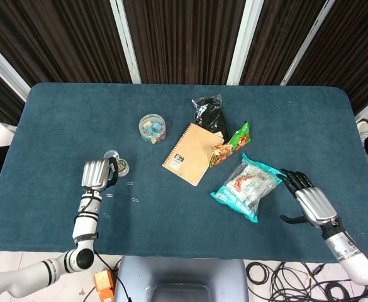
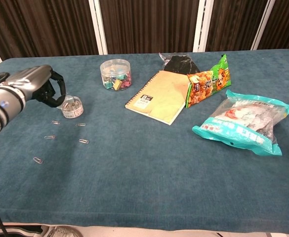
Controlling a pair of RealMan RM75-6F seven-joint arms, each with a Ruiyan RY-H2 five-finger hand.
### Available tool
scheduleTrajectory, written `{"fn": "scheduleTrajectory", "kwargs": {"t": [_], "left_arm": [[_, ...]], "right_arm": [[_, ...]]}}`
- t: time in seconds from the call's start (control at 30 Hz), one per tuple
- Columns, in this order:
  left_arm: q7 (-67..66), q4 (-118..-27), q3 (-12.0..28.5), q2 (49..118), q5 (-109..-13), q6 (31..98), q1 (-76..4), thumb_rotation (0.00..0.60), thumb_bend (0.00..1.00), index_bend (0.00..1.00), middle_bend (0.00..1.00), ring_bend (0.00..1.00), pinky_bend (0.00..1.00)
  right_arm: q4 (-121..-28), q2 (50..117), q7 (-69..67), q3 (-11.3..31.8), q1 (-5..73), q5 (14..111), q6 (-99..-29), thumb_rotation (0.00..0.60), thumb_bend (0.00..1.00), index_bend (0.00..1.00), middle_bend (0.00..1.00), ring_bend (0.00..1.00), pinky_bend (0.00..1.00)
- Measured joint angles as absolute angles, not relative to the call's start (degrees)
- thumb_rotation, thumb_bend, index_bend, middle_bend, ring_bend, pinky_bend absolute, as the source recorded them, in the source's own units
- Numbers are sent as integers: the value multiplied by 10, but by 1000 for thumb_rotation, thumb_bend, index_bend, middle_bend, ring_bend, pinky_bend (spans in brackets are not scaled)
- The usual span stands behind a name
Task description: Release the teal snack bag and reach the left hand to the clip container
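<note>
The teal snack bag (image 1: 245, 187) (image 2: 243, 123) lies flat right of centre with nothing touching it. My right hand (image 1: 309, 198) hovers just to its right, fingers spread and apart from the bag; the chest view shows only a fingertip at the right edge. A small clear clip container (image 1: 118, 167) (image 2: 72, 107) holding metal paper clips stands on the left. My left hand (image 1: 97, 173) (image 2: 35, 85) is right beside and slightly over it, with dark fingers (image 2: 57, 91) curled in above its rim and nothing visibly held.
Several loose paper clips (image 2: 83, 141) lie on the cloth in front of the small container. A clear jar of coloured binder clips (image 1: 151, 127) (image 2: 115, 74), a tan spiral notebook (image 1: 188, 154), a green-orange snack bag (image 1: 231, 145) and a black packet (image 1: 209, 113) sit mid-table.
</note>
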State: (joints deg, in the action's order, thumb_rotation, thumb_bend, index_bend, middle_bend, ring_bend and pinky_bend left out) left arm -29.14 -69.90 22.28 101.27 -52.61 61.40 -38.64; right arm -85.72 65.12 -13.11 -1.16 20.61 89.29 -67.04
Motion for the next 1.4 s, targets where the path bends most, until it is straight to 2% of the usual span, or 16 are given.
{"fn": "scheduleTrajectory", "kwargs": {"t": [0.13,0.3,0.43,0.8,1.13,1.2,1.23,1.3,1.33,1.37,1.4], "left_arm": [[-286,-646,237,1032,-497,589,-412,600,513,739,1000,1000,1000],[-278,-606,237,1048,-480,569,-427,600,501,719,1000,1000,1000],[-270,-593,231,1053,-474,564,-431,600,458,653,1000,1000,1000],[-261,-618,221,1044,-468,558,-431,600,387,445,1000,1000,1000],[-252,-662,214,1023,-483,584,-424,600,368,408,1000,1000,1000],[-247,-690,209,1010,-497,601,-416,600,363,371,1000,1000,1000],[-244,-705,206,1002,-507,610,-410,600,359,321,984,995,1000],[-231,-747,194,979,-540,637,-393,600,357,231,828,883,979],[-222,-767,186,966,-559,648,-384,600,356,162,636,704,866],[-206,-795,173,946,-588,662,-369,600,356,117,488,549,743],[-193,-817,159,928,-613,672,-357,600,357,52,269,283,480]], "right_arm": [[-851,653,-135,-11,207,889,-663,600,61,0,0,0,33],[-844,655,-141,-10,209,887,-659,600,62,0,0,0,33],[-840,655,-146,-10,209,888,-659,600,62,0,0,0,33],[-844,654,-148,-10,209,890,-660,600,62,0,0,0,33],[-858,644,-144,-10,202,890,-670,600,62,0,0,0,33],[-859,642,-144,-11,200,891,-674,600,61,0,0,0,33],[-860,641,-143,-12,197,892,-678,600,61,0,0,0,33],[-862,638,-139,-14,192,894,-686,600,62,0,0,0,33],[-863,637,-134,-16,186,896,-694,600,61,0,0,0,33],[-864,635,-128,-17,181,897,-701,600,62,0,0,0,33],[-866,634,-122,-19,176,898,-710,600,62,0,0,0,32]]}}
